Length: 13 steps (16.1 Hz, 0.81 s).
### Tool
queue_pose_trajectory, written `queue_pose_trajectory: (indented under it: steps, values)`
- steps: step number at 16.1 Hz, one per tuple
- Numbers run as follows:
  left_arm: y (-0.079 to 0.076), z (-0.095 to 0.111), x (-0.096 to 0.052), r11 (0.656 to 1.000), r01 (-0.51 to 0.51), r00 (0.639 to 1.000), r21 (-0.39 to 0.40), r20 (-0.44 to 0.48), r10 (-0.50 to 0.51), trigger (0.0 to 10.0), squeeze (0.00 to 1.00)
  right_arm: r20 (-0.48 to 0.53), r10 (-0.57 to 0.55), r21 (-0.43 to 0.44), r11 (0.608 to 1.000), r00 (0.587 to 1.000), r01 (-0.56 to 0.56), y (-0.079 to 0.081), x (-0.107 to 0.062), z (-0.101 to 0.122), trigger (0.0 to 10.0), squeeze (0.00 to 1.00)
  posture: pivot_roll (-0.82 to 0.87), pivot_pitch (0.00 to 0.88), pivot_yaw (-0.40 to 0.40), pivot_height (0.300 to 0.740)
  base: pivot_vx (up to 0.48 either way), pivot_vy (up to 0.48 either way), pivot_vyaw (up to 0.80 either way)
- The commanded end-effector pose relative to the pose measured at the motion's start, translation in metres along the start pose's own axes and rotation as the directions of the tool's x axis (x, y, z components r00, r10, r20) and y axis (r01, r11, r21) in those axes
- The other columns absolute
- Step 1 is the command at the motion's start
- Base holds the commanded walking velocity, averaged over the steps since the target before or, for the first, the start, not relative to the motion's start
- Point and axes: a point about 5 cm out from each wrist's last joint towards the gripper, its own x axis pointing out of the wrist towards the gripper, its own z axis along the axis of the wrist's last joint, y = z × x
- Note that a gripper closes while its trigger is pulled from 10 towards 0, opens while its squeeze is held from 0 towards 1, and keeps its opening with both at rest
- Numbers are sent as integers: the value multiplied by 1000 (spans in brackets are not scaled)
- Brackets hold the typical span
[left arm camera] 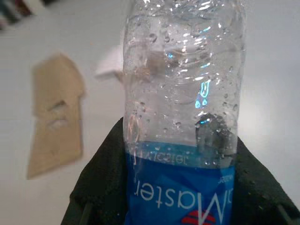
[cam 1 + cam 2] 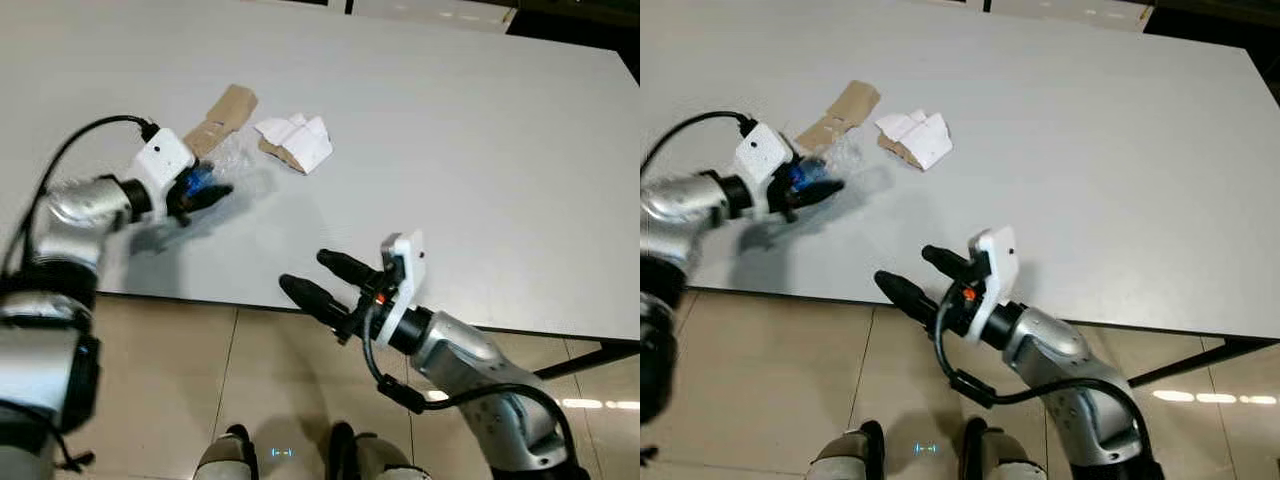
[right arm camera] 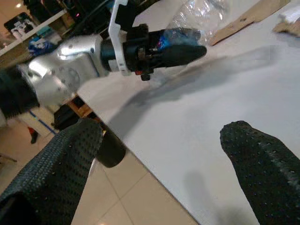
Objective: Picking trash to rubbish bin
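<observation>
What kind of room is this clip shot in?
Probably an office or workroom rather than a kitchen: a large plain white table on a tiled floor, strewn with cardboard scrap and crumpled paper. The left hand grips a plastic bottle.

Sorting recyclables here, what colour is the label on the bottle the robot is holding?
Blue with white lettering, on the clear plastic bottle; clearest in the left wrist view.

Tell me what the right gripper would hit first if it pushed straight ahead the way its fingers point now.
Probably the left gripper. The right gripper, open at the white table edge, points toward the robot's left. Its wrist view looks along the near edge toward the left gripper holding the plastic bottle; that would likely come first, though depth is unclear.
</observation>
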Motion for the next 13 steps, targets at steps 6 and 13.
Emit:
queue_pose_trajectory:
  steps: [6,13]
  values:
    - [-45,5,11,859,-438,857,-264,165,487,10000,0,180,-314,-86,939,932,333,-40,12,26,10000,0,-31,134,-46,740,0,0,0]
    - [-94,26,27,752,-523,763,-402,172,623,10000,0,359,-572,-155,742,737,652,-66,17,41,10000,0,-23,101,-35,740,0,0,0]
